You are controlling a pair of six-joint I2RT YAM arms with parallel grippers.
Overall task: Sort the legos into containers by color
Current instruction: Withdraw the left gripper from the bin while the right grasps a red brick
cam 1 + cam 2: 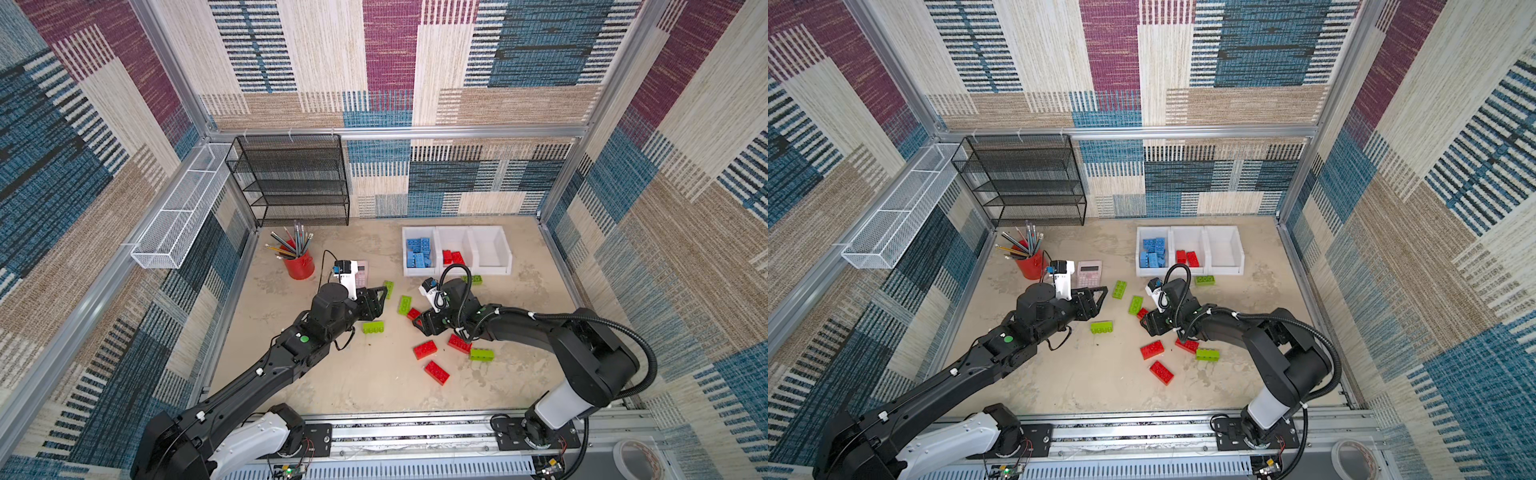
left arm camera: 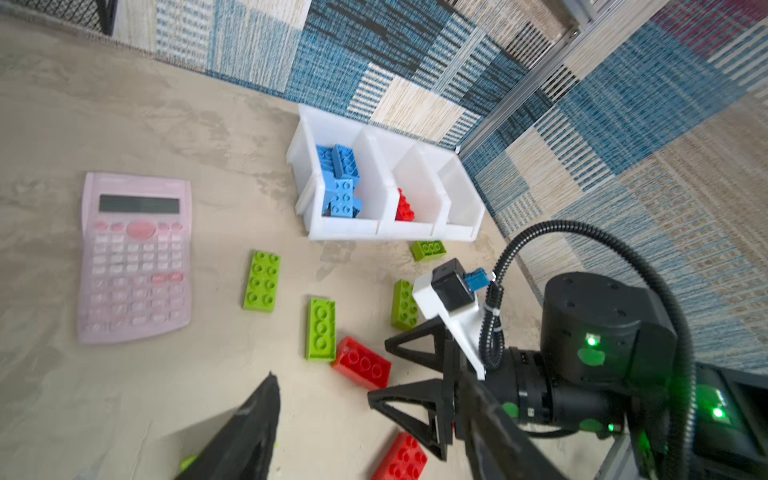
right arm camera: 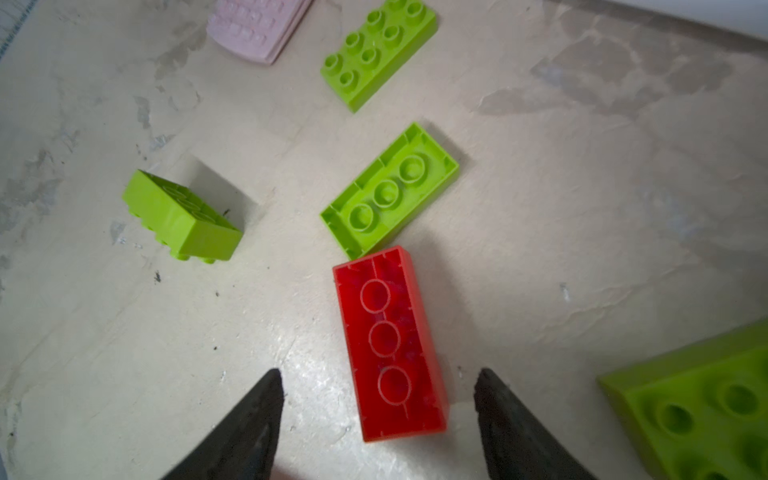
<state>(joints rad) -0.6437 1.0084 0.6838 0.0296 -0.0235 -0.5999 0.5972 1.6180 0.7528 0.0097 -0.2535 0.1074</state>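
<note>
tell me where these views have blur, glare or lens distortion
left wrist view: pink calculator smeared soft, green lamps flaring on the right arm; right wrist view: bright glare on the table beside the red brick, gripper fingers blurry up close; both top views: fairly sharp, evenly lit, frame posts splayed by the wide lens.

No legible text (calculator [image 2: 135, 257] print blurry)
</note>
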